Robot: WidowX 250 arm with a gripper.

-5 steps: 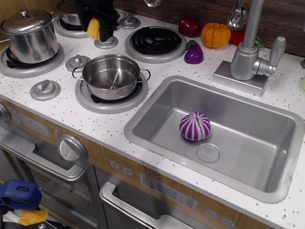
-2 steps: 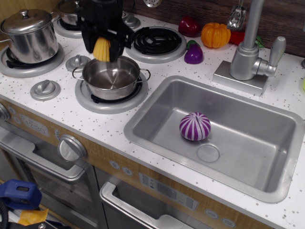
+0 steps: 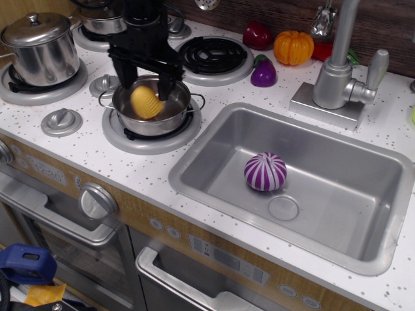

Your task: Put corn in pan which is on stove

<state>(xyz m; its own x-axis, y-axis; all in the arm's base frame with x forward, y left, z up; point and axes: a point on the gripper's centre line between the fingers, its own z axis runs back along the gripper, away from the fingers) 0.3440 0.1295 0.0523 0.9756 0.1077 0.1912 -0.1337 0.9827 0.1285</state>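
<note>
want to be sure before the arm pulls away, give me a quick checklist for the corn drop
1. corn inside the pan: ok, it lies within the rim.
2. gripper let go: cannot tell, fingers opening but still close beside the corn.
3. pan seated on its stove burner: ok.
4. corn settled flat: cannot tell, it appears tilted.
5. Path upward free: ok, nothing over the gripper but its own arm.
6. lidded pot out of the way: ok, apart to the left.

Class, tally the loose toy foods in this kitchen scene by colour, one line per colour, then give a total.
Yellow: 1, corn in the pan
Orange: 1, pumpkin
Purple: 1, eggplant
Purple-and-white striped: 1, ball
Dark red: 1, fruit
Red: 1, pepper behind the faucet
Total: at least 6
</note>
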